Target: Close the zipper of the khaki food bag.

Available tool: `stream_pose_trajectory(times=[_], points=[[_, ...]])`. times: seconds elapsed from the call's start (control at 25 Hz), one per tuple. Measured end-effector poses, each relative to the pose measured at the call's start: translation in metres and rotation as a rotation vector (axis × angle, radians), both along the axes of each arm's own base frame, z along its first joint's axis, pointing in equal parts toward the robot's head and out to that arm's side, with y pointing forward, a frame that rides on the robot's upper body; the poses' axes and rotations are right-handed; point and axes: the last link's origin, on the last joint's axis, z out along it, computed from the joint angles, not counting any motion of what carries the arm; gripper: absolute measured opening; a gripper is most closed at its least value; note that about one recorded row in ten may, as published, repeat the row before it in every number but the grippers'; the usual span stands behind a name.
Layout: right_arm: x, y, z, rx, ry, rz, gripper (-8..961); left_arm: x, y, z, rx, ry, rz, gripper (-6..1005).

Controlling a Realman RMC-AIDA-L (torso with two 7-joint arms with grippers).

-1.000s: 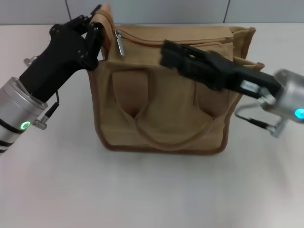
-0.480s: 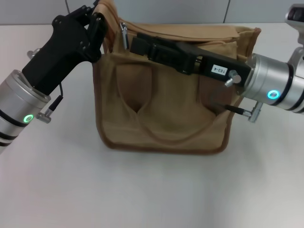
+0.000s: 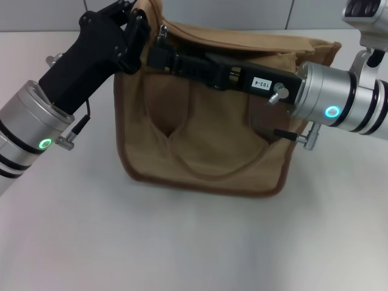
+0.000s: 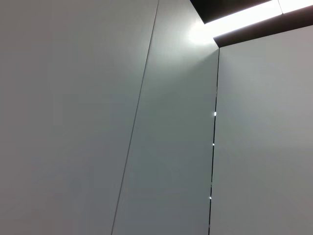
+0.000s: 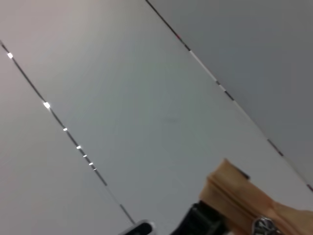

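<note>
The khaki food bag [image 3: 206, 133] stands upright on the white table, its two brown handles hanging down its front. My left gripper [image 3: 137, 23] is shut on the bag's top left corner and holds it up. My right gripper [image 3: 157, 53] reaches leftward across the bag's upper front, ending right at the zipper's silver pull [image 3: 162, 31] near that corner. The zipper runs from there along the top, which gapes open. The right wrist view shows the bag's corner [image 5: 244, 196] and a silver metal piece [image 5: 264, 226]. The left wrist view shows only wall and a bright ceiling light.
The white table [image 3: 182, 242] stretches in front of the bag and to both sides. A grey wall [image 3: 242, 12] stands close behind it. Both arms cross above the table at bag height.
My right arm has swung left across the bag's front until its gripper reached the zipper pull. My left gripper and the bag corner it holds have shifted slightly up and right.
</note>
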Motion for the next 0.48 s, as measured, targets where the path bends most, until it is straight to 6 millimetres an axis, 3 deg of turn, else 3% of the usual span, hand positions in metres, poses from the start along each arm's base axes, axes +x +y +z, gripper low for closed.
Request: stream_pose_trajectory(times=[0.48], points=[[0.0050, 0.0021, 0.0024, 0.028, 0.011, -0.032, 613, 0.0020, -0.0017, -0.0017, -0.004, -0.009, -0.008, 39]])
